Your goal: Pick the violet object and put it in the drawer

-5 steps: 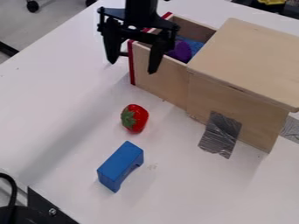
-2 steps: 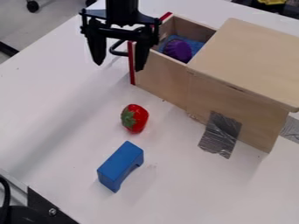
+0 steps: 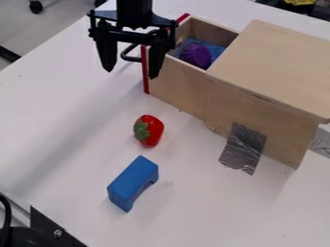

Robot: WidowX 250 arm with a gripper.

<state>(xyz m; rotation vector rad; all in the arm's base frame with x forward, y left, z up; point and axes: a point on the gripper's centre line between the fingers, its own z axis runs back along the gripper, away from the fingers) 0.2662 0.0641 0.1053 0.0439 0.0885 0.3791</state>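
Setting: most likely a robotics lab. Black robot arm with a black two-finger gripper (image 3: 130,74) over a smooth white tabletop (image 3: 213,207). Pale wooden drawer cabinet (image 3: 270,62) with a crinkled silver tape strip (image 3: 243,148) on its side, running down to the tabletop. Shiny red toy strawberry (image 3: 149,130) and blue arched block (image 3: 132,182) nearby, test-object style. Lower left: black plate with a screw (image 3: 51,231). Beyond: grey floor (image 3: 38,36), black castor wheel (image 3: 35,6).
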